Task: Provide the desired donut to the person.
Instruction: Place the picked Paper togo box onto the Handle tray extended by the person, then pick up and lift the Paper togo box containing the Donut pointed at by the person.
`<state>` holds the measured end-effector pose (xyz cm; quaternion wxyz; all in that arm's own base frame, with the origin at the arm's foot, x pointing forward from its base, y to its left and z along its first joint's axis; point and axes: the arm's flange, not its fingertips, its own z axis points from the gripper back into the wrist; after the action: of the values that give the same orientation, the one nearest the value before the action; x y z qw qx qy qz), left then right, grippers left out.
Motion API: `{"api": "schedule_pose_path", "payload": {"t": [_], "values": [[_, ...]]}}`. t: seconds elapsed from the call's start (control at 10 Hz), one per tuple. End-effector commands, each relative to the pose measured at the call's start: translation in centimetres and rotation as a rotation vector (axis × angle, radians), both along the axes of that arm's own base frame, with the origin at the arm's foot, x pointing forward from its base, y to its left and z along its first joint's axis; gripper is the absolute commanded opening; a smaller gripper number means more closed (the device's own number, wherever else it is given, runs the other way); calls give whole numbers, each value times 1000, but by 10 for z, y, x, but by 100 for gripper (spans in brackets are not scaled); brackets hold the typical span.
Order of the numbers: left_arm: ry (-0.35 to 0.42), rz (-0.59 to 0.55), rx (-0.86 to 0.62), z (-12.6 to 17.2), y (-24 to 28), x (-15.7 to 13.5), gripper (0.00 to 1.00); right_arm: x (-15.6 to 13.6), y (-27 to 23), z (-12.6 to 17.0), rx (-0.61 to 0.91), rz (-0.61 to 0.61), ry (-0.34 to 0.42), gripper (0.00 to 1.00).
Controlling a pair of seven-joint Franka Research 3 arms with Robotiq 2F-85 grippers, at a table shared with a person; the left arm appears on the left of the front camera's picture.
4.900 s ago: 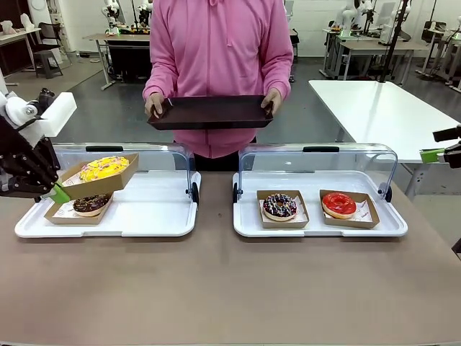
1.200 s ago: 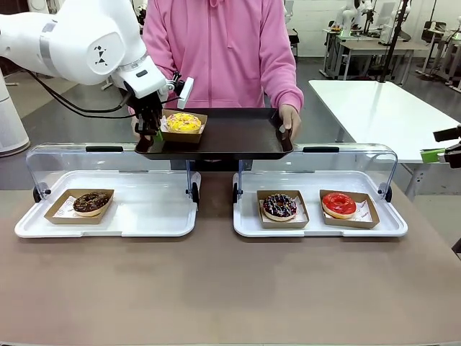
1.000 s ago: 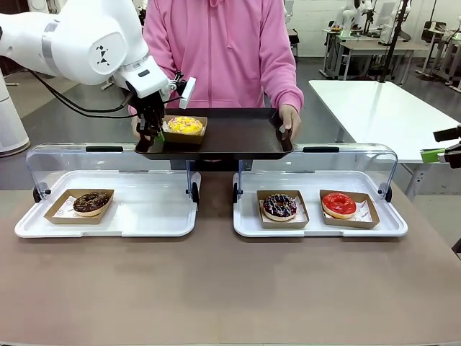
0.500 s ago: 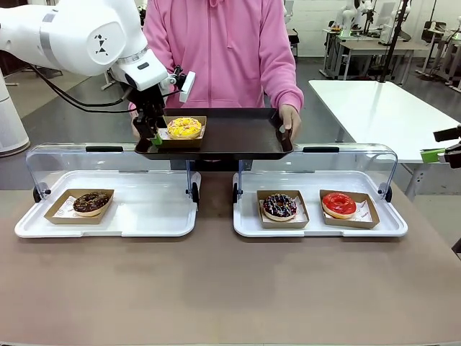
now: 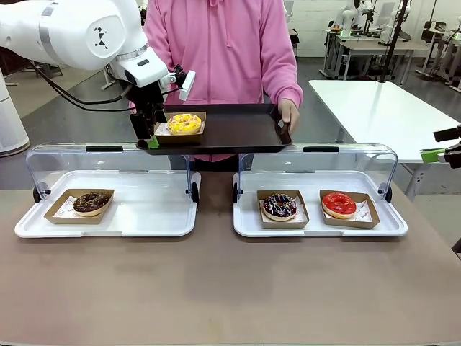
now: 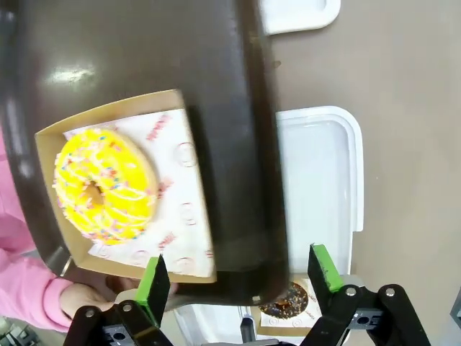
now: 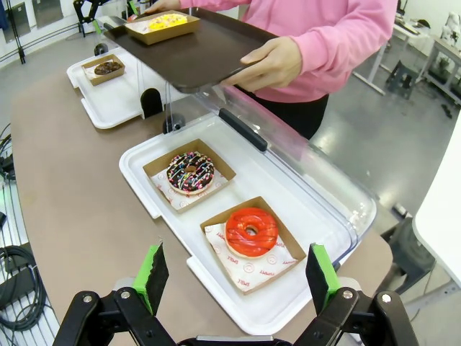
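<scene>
The left gripper [image 5: 149, 137], jaws spread and released, hangs at the left end of the dark tray [image 5: 238, 133], hiding the hand of the person [image 5: 216, 50] there. The yellow donut [image 5: 184, 123] sits on that tray in its cardboard box [image 5: 180, 135], just beside the gripper. The right gripper [image 7: 236, 272], equally unclenched, is cut off at the right of the brown table [image 5: 216, 288]; white tables [image 5: 374, 108] stand beyond.

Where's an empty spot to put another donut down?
The dark tray is bare between the yellow donut and the person's hand. The left white tray is bare right of the chocolate donut. The table in front of both is bare. The right white tray is crowded: sprinkled donut beside red donut.
</scene>
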<state>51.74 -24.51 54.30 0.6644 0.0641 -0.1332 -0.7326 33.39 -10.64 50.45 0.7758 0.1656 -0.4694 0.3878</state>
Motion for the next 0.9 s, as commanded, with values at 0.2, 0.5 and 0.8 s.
{"api": "schedule_pose_path", "payload": {"t": [0.2,0.5,0.8], "values": [[73,-4,-54,3,-4,-11,100,3,1,-2,19,14,-13,100],[14,1,-3,-1,-1,-1,100,3,1,-2,19,14,-13,100],[14,1,-3,-1,-1,-1,100,3,1,-2,19,14,-13,100]]}}
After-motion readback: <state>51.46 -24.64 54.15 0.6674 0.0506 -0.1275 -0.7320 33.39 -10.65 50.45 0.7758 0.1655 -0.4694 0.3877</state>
